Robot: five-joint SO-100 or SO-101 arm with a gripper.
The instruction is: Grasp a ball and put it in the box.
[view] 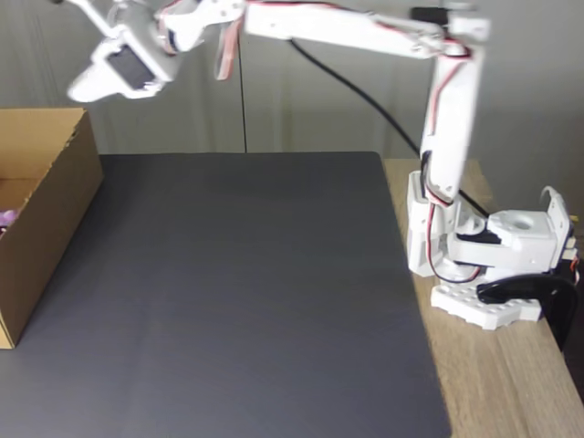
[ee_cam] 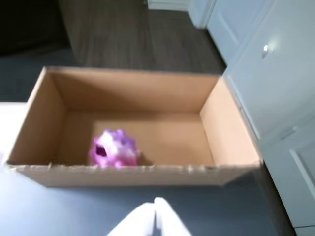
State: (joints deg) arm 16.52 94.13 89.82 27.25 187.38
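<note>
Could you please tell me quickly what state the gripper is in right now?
Gripper: shut, holding nothing; the ball lies in the box.

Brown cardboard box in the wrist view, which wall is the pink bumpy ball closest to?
The brown cardboard box's long wall nearest the gripper; the pink bumpy ball lies beside it, away from the others.

1 pink and purple bumpy ball [ee_cam: 114, 148] is counted, lying inside 1 brown corrugated cardboard box [ee_cam: 221, 118]. 1 white robot arm [view: 447, 155] is seen in the fixed view, fitted with 1 gripper [ee_cam: 155, 206] of 2 fingers. 1 dark grey mat [view: 237, 301] is laid on 1 wooden table [view: 511, 383]. 1 black cable [view: 356, 91] is counted behind the arm.
</note>
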